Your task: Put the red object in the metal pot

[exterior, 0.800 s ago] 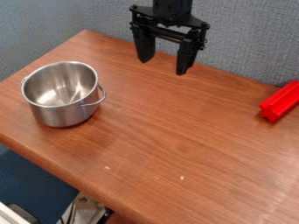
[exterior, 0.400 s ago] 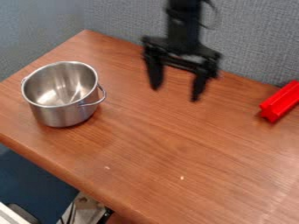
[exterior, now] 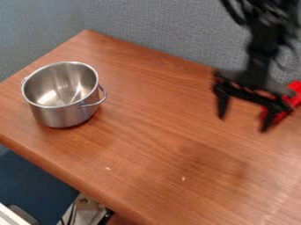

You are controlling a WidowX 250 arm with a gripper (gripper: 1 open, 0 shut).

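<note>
Progress: early, nothing moved yet | gripper point(exterior: 251, 107): jaws spread wide, empty, pointing down near the red object point(exterior: 291, 94) at the table's point(exterior: 153, 149) right edge | metal pot point(exterior: 62, 92): empty, far left | left: grasp, carry, drop in.

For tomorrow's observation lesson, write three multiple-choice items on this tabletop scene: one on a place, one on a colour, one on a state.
1. Where on the table does the metal pot stand?
A. left side
B. right edge
C. centre

2. What colour is the object beside the gripper?
A. blue
B. red
C. green

3. How are the gripper's fingers?
A. shut on the pot
B. shut on nothing
C. spread open

Answers:
1 A, the pot sits near the left corner.
2 B, bright red shows at the right edge.
3 C, a clear gap separates the fingers.
</note>
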